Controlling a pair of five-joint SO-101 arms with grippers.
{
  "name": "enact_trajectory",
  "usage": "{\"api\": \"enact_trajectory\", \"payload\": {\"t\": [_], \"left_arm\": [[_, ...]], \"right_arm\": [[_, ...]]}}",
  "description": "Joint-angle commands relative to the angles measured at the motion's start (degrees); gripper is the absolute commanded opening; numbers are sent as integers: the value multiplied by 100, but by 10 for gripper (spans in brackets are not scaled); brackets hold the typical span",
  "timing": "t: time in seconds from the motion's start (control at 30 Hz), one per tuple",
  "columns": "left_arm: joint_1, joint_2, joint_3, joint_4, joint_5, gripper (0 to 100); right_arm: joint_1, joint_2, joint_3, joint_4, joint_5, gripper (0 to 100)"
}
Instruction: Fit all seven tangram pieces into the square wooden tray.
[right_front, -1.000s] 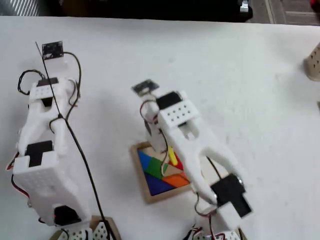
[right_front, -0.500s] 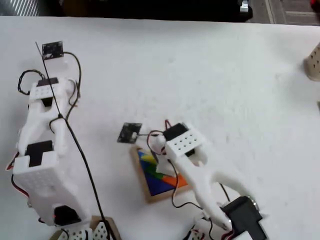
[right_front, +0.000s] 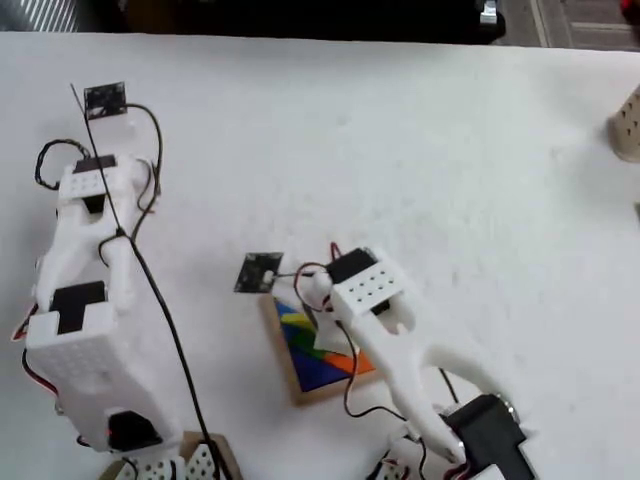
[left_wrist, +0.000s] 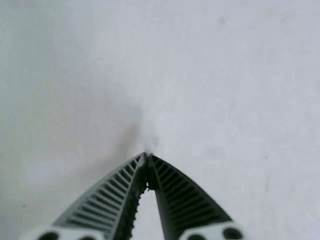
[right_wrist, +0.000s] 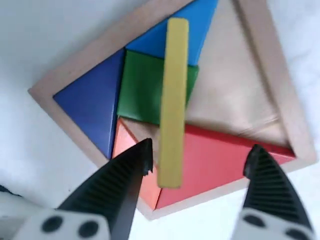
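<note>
Left gripper (left_wrist: 147, 160): I saw it clenched, the ribbed tips meeting on nothing, just above the bare white table (right_front: 450, 150). From the high view its arm (right_front: 85, 250) sat folded at about 8 o'clock on the table, well apart from the tray.

Right gripper (right_wrist: 200, 152): released, jaws spread wide and holding nothing, hovering over the tray with the red triangle beneath the gap.

Square wooden tray (right_front: 280, 345): it lay at about 6 o'clock on the table, partly under the right arm (right_front: 385, 320).

Seated pieces: the dark blue triangle (right_wrist: 90, 105), green square (right_wrist: 140, 85), light blue triangle (right_wrist: 197, 22), red triangle (right_wrist: 220, 160) and orange triangle (right_wrist: 125, 145) lay flat inside the tray, edges touching. A patch of tray floor (right_wrist: 230, 90) next to the green square was bare wood.

Yellow piece (right_wrist: 172, 100): it showed as a narrow strip crossing over the light blue triangle and green square, not seated flat. I could not tell whether the nearer finger touched it.

Table edge: a tan perforated object (right_front: 628, 125) stood at 2 o'clock.
</note>
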Motion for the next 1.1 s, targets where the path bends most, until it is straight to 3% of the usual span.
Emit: {"api": "enact_trajectory", "payload": {"t": [0.0,0.3,0.47,0.87,1.07], "left_arm": [[22,-31,-264,-97,-70,27],[22,-31,-281,-97,-70,27],[31,-22,-290,-97,-79,27],[31,-22,-290,-97,-79,27],[31,-22,-273,-97,-79,27]], "right_arm": [[-13,-242,-598,611,-396,293],[-57,-286,-809,1209,-853,291],[-66,-1095,-747,1525,-879,286],[57,-3934,-246,1604,-1881,17],[734,-4040,484,286,-2330,17]]}}
